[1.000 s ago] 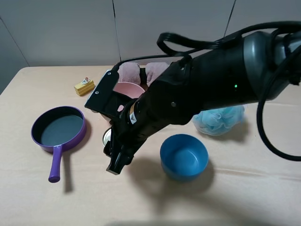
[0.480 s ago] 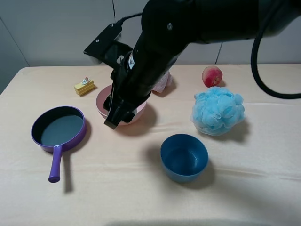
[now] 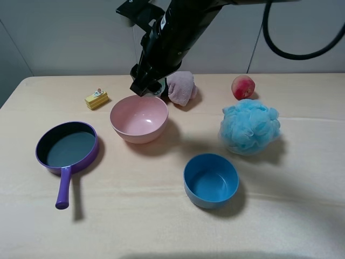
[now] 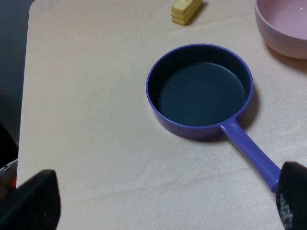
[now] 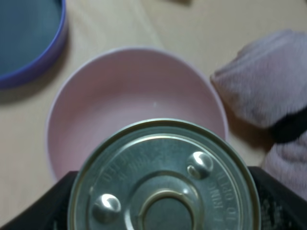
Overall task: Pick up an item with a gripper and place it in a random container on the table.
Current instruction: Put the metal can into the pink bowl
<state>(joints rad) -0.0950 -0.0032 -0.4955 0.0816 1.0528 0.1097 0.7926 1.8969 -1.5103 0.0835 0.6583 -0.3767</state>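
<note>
My right gripper (image 3: 142, 86) is shut on the small tin can (image 3: 157, 84) and holds it in the air over the far rim of the pale-pink bowl (image 3: 139, 117). In the right wrist view the can's silver pull-tab lid (image 5: 163, 177) fills the space between the black fingers (image 5: 279, 201), with the pink bowl (image 5: 129, 91) right beneath it. The bowl holds nothing. My left gripper (image 4: 163, 206) is open and empty, high over the beige table (image 4: 86, 96) near the purple pan (image 4: 199, 91). The left gripper does not show in the exterior high view.
A purple long-handled pan (image 3: 67, 145) lies at the left, a blue bowl (image 3: 211, 179) in front at centre-right. A yellow cake toy (image 3: 96, 99), a pink cloth (image 3: 181, 87), a peach (image 3: 243, 86) and a blue bath sponge (image 3: 249, 128) lie toward the back.
My right arm has lifted the can off the table in front of the pink bowl and carried it up and back, over the bowl's far side. The left arm has not shown.
</note>
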